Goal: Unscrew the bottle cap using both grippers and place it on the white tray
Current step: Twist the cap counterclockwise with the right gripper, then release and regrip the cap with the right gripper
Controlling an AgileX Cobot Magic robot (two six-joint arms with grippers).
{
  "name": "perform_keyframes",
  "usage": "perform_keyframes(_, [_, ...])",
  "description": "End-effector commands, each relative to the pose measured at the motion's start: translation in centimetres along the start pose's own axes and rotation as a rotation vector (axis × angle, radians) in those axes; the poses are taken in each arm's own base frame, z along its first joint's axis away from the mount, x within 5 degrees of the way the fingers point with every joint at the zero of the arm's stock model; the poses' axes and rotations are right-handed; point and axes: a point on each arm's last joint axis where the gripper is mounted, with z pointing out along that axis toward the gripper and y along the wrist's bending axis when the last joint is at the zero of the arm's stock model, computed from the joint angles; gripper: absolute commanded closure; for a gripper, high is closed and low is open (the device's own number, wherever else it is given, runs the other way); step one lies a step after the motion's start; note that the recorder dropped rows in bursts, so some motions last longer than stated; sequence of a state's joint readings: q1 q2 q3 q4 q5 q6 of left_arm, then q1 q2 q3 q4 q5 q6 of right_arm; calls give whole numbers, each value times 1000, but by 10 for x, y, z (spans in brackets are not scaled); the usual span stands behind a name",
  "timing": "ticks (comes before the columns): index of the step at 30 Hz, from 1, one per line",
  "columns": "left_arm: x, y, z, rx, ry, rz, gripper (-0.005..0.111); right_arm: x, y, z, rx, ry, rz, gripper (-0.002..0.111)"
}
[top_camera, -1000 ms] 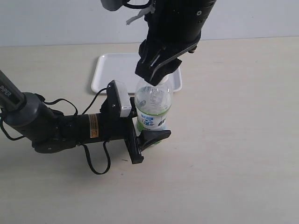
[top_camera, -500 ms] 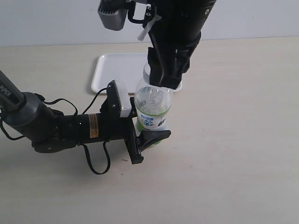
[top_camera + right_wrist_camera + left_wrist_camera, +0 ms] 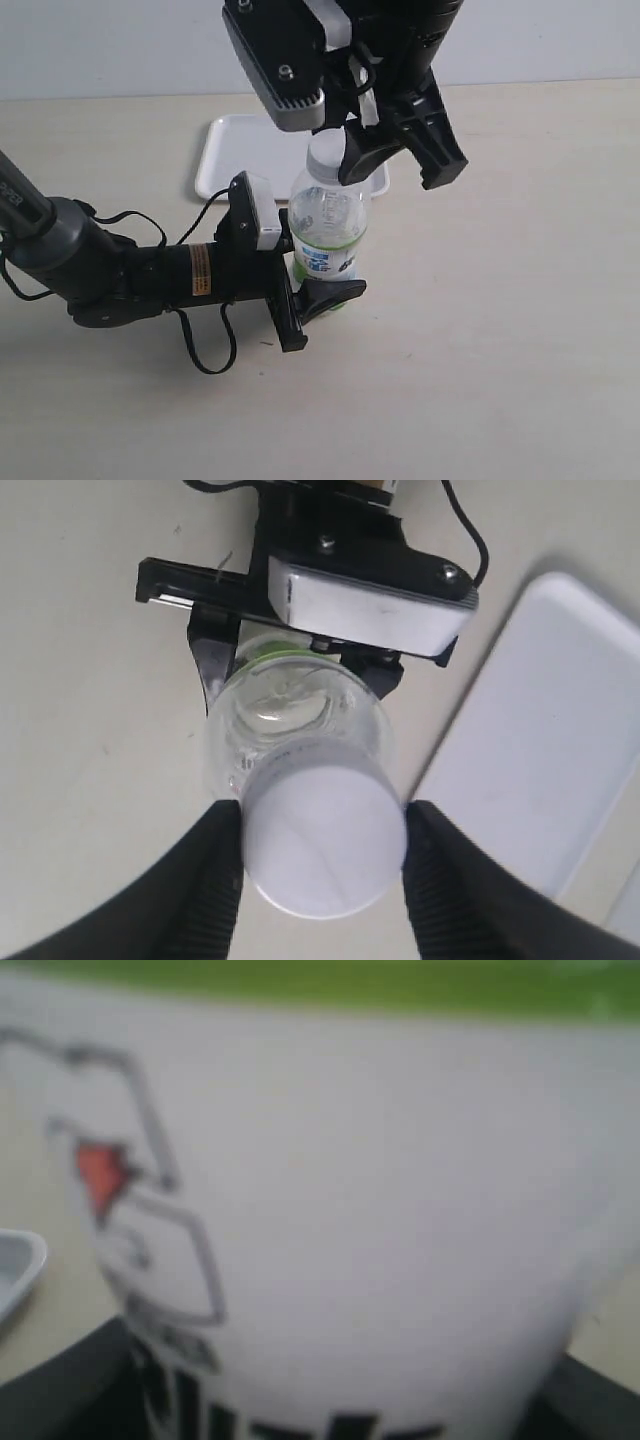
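The bottle (image 3: pixel 328 225) stands upright on the table, its label low on the body. My left gripper (image 3: pixel 325 268) is shut on that lower body from the side. In the left wrist view the blurred white label of the bottle (image 3: pixel 350 1210) fills the picture between dark fingers (image 3: pixel 55 1390). The white bottle cap (image 3: pixel 325 155) sits on the neck. My right gripper (image 3: pixel 330 162) comes down from above and is shut on it. In the right wrist view the bottle cap (image 3: pixel 322 845) lies between both black fingers (image 3: pixel 215 880), touching each. The white tray (image 3: pixel 245 150) lies behind the bottle.
The left arm (image 3: pixel 90 270) lies low across the table's left side with loose black cables (image 3: pixel 205 350). The right wrist's grey camera block (image 3: pixel 285 60) hangs high in front of the tray. In the right wrist view the tray (image 3: pixel 545 740) lies beside the bottle (image 3: pixel 290 715).
The right gripper has turned about the cap, swinging its camera block round to the front left. The cap's left side now shows. Bottle and left arm have stayed put.
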State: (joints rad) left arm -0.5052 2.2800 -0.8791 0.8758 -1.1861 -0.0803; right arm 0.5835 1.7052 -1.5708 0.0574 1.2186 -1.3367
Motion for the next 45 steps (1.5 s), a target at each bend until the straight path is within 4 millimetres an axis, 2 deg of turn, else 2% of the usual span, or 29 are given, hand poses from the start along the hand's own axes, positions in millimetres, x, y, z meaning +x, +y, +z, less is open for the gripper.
perform_keyframes(1, [-5, 0, 1, 6, -15, -22, 106, 0, 0, -1, 3, 10, -207, 108])
perform_keyframes(5, [-5, 1, 1, 4, -16, -40, 106, 0, 0, -1, 3, 12, -296, 108])
perform_keyframes(11, [-5, 1, 1, 4, -16, -40, 106, -1, 0, -1, 2, 8, -315, 107])
perform_keyframes(13, [-5, 1, 1, 4, -16, -40, 106, -1, 0, -1, 2, 8, -284, 95])
perform_keyframes(15, [-5, 1, 1, 4, -16, -40, 106, -1, 0, -1, 2, 8, -248, 73])
perform_keyframes(16, [-5, 1, 1, 3, -16, -40, 106, -1, 0, -1, 2, 8, -208, 57])
perform_keyframes(18, [-5, 1, 1, 0, -16, -41, 106, -1, 0, -1, 3, 7, -133, 44])
perform_keyframes(20, [-5, 1, 1, 0, -16, -41, 106, -1, -1, -1, 15, 5, -46, 37])
perform_keyframes(28, [-5, 1, 1, 1, -16, -38, 106, -2, -6, -1, 66, -27, 463, 36])
perform_keyframes(36, [-5, 1, 1, 1, -16, -38, 106, -2, -4, -1, 41, -28, 1003, 36])
perform_keyframes(40, [-5, 1, 1, 1, -16, -34, 106, -1, -3, -1, 31, -23, 1132, 41])
perform_keyframes(45, [-5, 1, 1, 1, -16, -34, 106, -1, -1, -1, 12, -4, 1205, 45])
